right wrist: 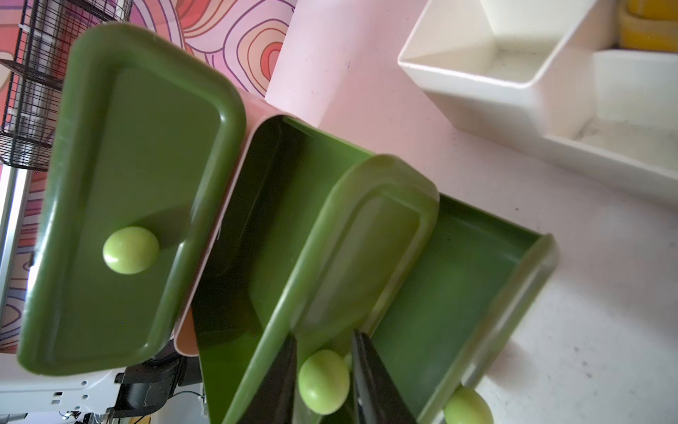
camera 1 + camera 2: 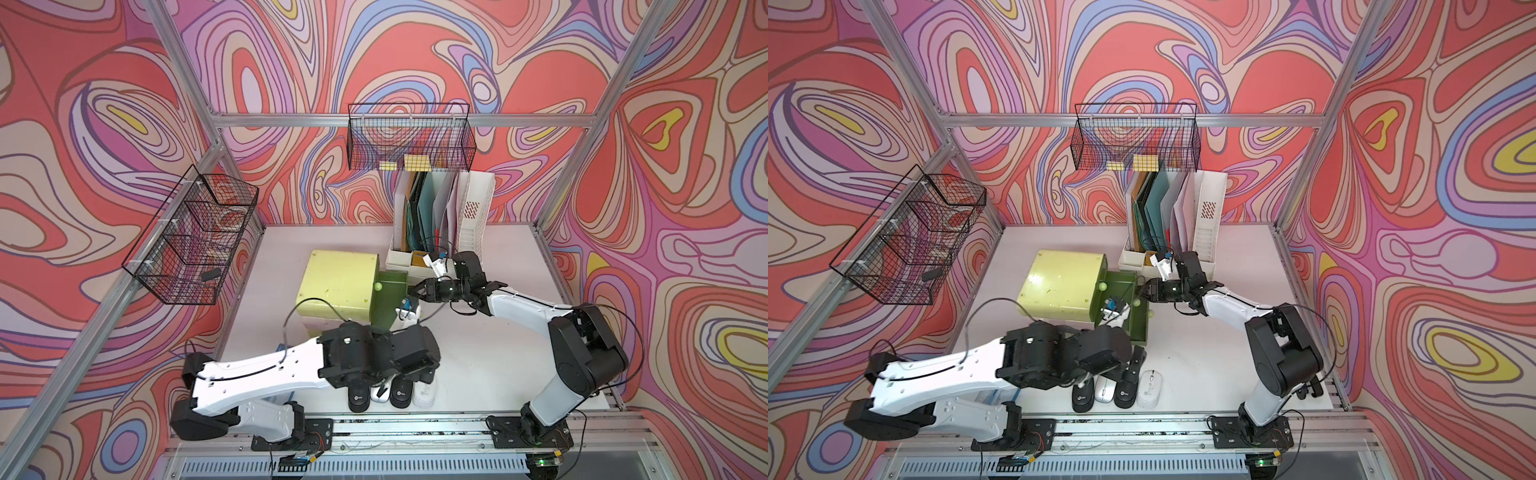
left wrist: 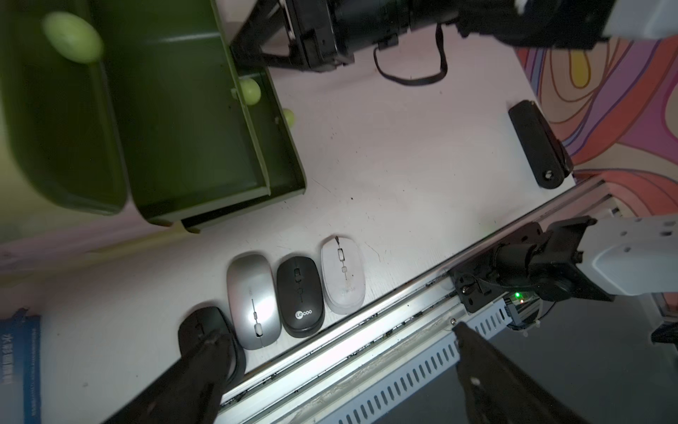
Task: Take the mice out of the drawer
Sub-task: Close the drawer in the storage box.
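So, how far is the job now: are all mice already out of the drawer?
Done: a black mouse, silver mouse, second black mouse and white mouse lie on the table. In hand: left claw open over the row; right claw grips a drawer knob. Left: probably little; the open drawers show no mouse.

- Bright, even light is filling both top views; shadows are falling soft on the table [image 2: 478, 365].
- Rails [image 2: 183, 54] are bowing toward the edges in both top views.
- Left wrist view is running dim; glare is sitting on the silver mouse [image 3: 253, 301]; the drawer [image 3: 55, 110] is blurring at the corner.
- Right wrist view: the knob [image 1: 323, 381] is going soft and the tray [image 1: 513, 66] is blowing out.
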Action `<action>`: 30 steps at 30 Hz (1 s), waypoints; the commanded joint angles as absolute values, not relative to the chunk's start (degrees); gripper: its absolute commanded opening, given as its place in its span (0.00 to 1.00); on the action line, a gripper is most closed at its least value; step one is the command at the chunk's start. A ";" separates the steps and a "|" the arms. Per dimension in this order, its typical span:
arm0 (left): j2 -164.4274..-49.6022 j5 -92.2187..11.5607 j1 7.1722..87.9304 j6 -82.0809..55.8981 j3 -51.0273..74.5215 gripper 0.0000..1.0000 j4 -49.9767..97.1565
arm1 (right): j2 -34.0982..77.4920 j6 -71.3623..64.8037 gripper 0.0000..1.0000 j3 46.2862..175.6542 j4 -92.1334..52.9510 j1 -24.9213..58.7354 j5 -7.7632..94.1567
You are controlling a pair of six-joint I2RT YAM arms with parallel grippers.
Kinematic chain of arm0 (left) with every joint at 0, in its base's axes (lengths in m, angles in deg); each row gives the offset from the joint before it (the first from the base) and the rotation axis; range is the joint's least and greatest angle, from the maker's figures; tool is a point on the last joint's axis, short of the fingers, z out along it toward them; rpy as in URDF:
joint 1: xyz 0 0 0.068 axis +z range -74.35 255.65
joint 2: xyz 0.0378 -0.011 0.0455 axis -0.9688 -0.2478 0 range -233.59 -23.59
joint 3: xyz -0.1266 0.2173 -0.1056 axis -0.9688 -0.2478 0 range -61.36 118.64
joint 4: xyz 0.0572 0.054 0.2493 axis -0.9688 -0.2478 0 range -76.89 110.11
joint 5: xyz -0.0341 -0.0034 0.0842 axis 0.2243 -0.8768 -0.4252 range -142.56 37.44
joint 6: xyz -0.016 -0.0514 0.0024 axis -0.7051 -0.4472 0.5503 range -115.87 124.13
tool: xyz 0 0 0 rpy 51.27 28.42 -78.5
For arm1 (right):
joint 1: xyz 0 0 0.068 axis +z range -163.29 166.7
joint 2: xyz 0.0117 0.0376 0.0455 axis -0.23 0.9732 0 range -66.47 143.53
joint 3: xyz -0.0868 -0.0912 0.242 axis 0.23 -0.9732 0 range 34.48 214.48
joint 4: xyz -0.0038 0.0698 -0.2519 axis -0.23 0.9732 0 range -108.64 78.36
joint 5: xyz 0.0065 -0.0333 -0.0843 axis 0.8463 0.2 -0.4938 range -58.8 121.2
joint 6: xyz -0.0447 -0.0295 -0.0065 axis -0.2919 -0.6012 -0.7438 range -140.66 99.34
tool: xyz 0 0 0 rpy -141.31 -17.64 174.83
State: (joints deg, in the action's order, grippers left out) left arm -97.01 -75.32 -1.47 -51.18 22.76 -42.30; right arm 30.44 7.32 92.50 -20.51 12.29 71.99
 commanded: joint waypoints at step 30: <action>-107.32 -55.26 18.43 -30.35 23.19 1.00 -28.10 | 26.57 -0.24 0.70 93.95 -8.33 15.17 55.28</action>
